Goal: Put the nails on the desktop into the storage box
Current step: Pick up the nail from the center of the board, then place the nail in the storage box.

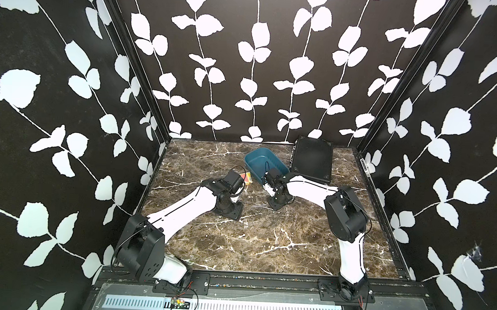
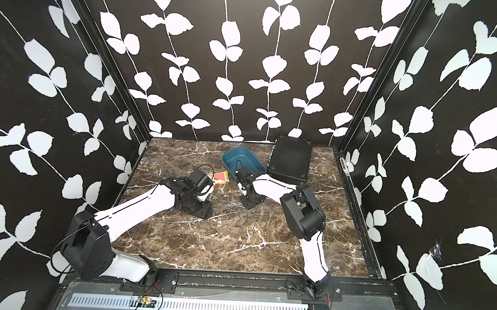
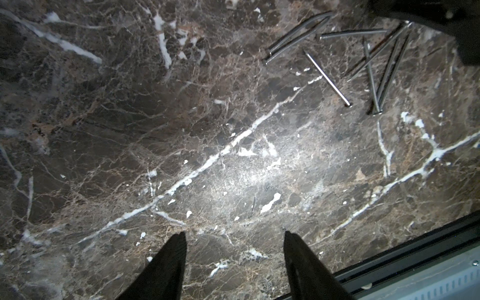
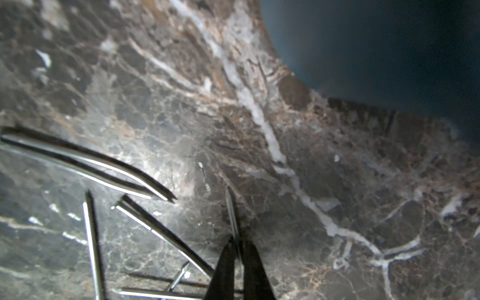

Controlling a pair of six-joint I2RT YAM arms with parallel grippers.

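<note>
- we see the right gripper (image 4: 237, 240) pinched tight on one thin nail (image 4: 232, 213), its point poking past the black tips.
- the left gripper (image 3: 233, 233) hangs with jaws well apart over the bare desktop (image 3: 181, 130), gripping nothing.
- the other nails (image 3: 369, 70), slim shiny steel pins, lie crisscrossed on veined brown marble.
- the storage box (image 1: 260, 162), smooth teal plastic with rounded corners, sits just beyond the right gripper.
</note>
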